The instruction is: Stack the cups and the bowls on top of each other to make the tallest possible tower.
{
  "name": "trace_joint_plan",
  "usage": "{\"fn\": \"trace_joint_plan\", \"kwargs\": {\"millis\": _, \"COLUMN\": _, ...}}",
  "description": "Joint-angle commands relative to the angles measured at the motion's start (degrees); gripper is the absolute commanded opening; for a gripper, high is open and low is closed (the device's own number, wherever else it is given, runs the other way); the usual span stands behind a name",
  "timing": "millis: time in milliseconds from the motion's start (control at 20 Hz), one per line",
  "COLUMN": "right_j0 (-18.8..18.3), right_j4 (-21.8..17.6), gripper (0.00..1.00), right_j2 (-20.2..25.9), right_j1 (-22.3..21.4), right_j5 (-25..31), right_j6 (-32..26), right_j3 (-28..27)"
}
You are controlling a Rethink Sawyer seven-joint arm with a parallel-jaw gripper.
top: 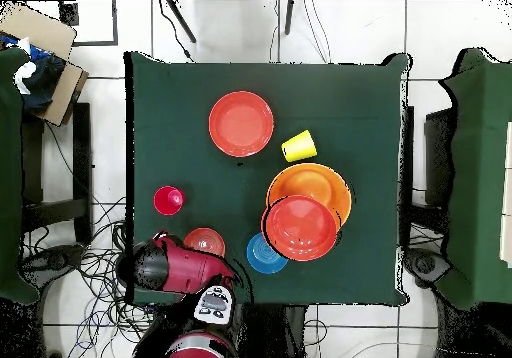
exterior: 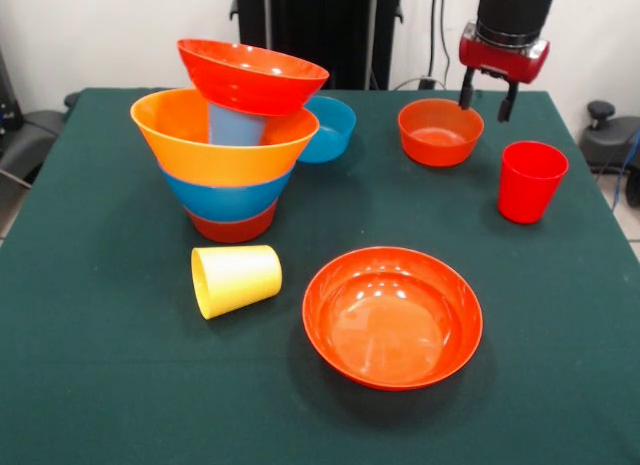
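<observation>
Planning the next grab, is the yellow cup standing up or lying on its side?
On its side. The yellow cup lies on the green table, its open mouth facing left in the front view, just below the tower.

arm: raised, vertical | gripper (exterior: 489, 96): fingers (exterior: 466, 89) apart, pointing down, empty

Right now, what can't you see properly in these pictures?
- Light blue cup: front view, the orange bowl hides its bottom; overhead, the tilted red bowl covers it.
- Small blue bowl: front view, half hidden behind the tower.
- Gripper: overhead, the arm covers the jaws.
</observation>
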Motion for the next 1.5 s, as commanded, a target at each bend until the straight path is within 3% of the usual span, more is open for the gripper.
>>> {"fn": "trace_joint_plan", "kwargs": {"millis": 50, "right_j0": -1.6, "right_j4": -0.1, "gripper": 1.00, "right_j2": 6.2, "right_j1": 5.2, "right_j5": -5.3, "right_j6": 10.2, "right_j3": 0.6}}
{"fn": "trace_joint_plan", "kwargs": {"millis": 400, "right_j0": -3.5, "right_j4": -1.5, "gripper": 1.00, "right_j2": 7.3, "right_j1": 11.9, "right_j5": -11.3, "right_j6": 9.4, "right_j3": -2.9}}
{"fn": "trace_joint_plan", "kwargs": {"millis": 1150, "right_j0": -3.3, "right_j4": -1.1, "gripper": 1.00, "right_j2": 7.3, "right_j1": 10.9, "right_j5": -10.9, "right_j6": 8.9, "right_j3": -2.0}}
{"fn": "trace_joint_plan", "kwargs": {"millis": 1200, "right_j0": -2.4, "right_j4": -0.7, "gripper": 0.00, "right_j2": 6.7, "right_j1": 10.8, "right_j5": -10.6, "right_j6": 9.0, "right_j3": -2.1}}
{"fn": "trace_joint_plan", "kwargs": {"millis": 1500, "right_j0": 2.0, "right_j4": 1.6, "gripper": 0.00, "right_j2": 2.3, "right_j1": 10.0, "right_j5": -8.0, "right_j6": 9.2, "right_j3": -3.5}}
